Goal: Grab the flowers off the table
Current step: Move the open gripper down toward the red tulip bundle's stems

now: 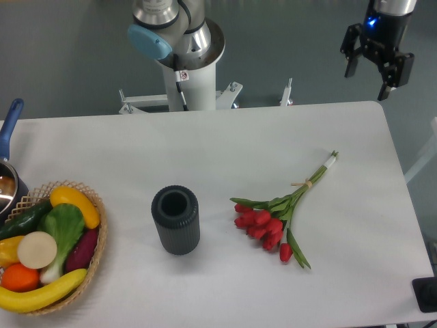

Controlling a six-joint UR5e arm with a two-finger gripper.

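Observation:
The flowers (273, 222), a small bunch of red tulips with green stems and leaves tied by a tan band, lie flat on the white table (225, 150), right of centre, heads toward the front and stems pointing to the back right. My gripper (369, 80) hangs high at the top right, beyond the table's back edge, well away from the flowers. Its two black fingers stand apart, open, with nothing between them.
A dark ribbed cylindrical vase (175, 220) stands upright left of the flowers. A wicker basket (95, 249) of fruit and vegetables sits at the front left, with a blue-handled pot (8, 174) behind it. The arm's base (184, 55) rises behind the table.

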